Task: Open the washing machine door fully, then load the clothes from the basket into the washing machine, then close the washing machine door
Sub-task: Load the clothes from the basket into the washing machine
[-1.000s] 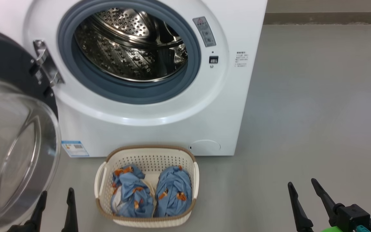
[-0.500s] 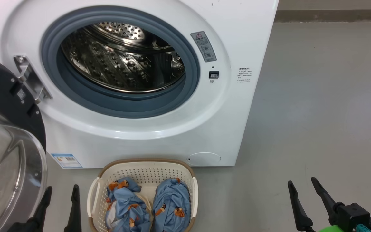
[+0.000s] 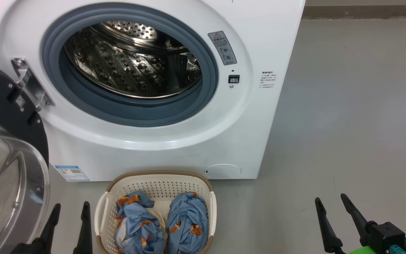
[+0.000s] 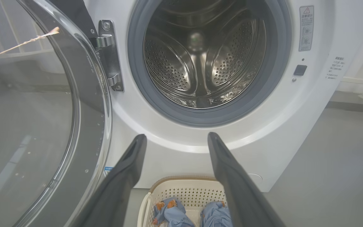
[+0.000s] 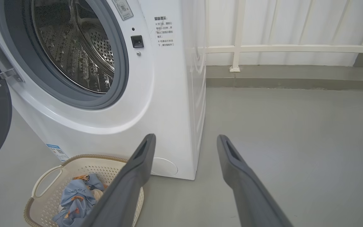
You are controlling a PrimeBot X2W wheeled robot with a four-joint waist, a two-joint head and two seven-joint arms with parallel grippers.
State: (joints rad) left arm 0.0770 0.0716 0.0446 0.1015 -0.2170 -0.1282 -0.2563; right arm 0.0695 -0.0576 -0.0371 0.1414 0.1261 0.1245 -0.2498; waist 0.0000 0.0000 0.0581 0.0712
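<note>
- Warning sticker (image 3: 223, 47) with red triangle on washing machine (image 3: 153, 148), upper centre; blue label (image 3: 72, 173) at lower left, unreadable.
- Whole view shifted slightly since earlier; basket (image 3: 160, 173) unmoved.
- Left gripper (image 3: 71, 204), right gripper (image 3: 330, 197): jaws spread, empty.

Head view downward, wrist views forward, all near the washing machine (image 3: 189, 148)

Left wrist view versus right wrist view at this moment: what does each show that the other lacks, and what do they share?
Left wrist view alone of the two: the washing machine door's clear glass bowl and both bundles of clothes. Right wrist view alone of the two: the washing machine's white side panel; one bundle shows there beside a tool finger. Shared: the steel drum, the door hinge, the basket on the grey floor, and each arm's own open, empty tool: left tool, right tool.
</note>
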